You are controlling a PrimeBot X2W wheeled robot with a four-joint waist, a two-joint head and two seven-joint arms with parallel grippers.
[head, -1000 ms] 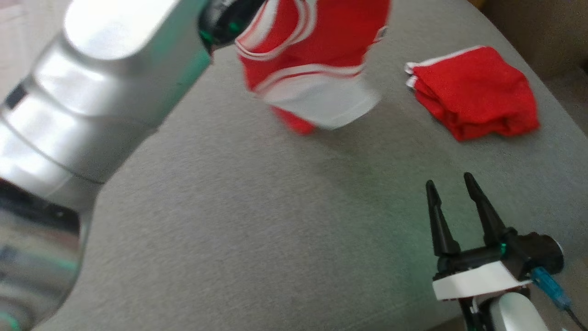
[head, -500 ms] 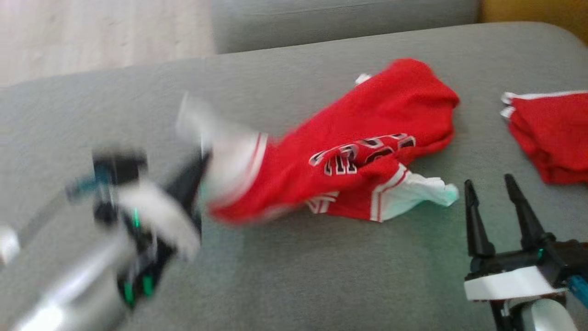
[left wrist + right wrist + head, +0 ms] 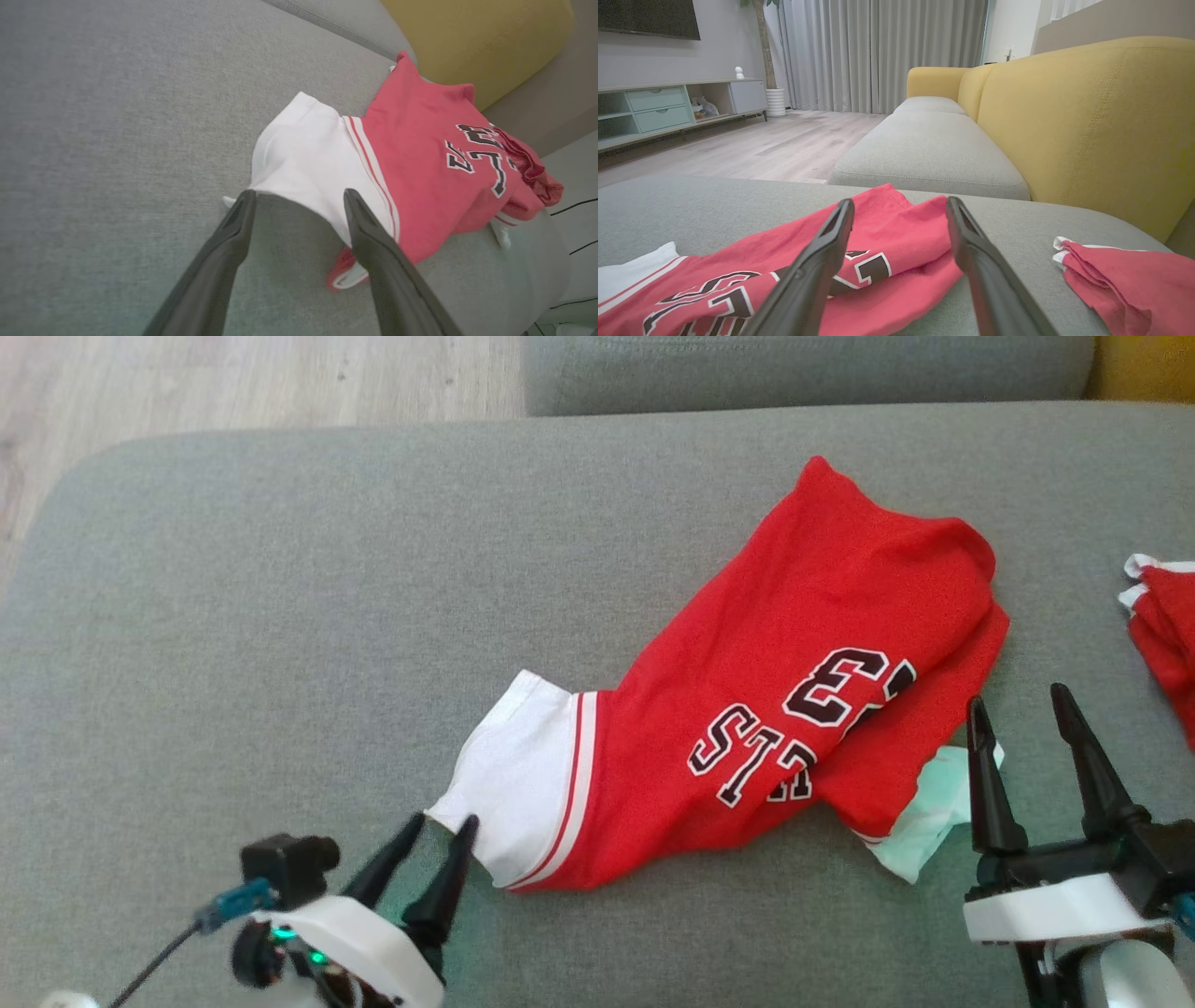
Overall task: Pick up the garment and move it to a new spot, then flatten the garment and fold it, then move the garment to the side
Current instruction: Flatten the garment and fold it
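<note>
- garment [image 3: 747, 709]: red jersey with white sleeves and dark lettering. It lies rumpled and partly doubled over itself on the grey sofa cushion [image 3: 280, 616], right of centre in the head view
- white sleeve [image 3: 523, 775] stretches toward the left claw [image 3: 444, 819]
- left claw: fingers apart, nothing gripped. In the left wrist view the sleeve's hem runs across just past the tips; touching or not, cannot tell
- right claw [image 3: 1018, 695]: wide open and empty, just beside the garment's near right corner, where pale cloth pokes out from under the red
- second red cloth [image 3: 1162, 644]: bunched at the cushion's right edge, apart from the garment
- yellow backrest [image 3: 1087, 116] beyond
</note>
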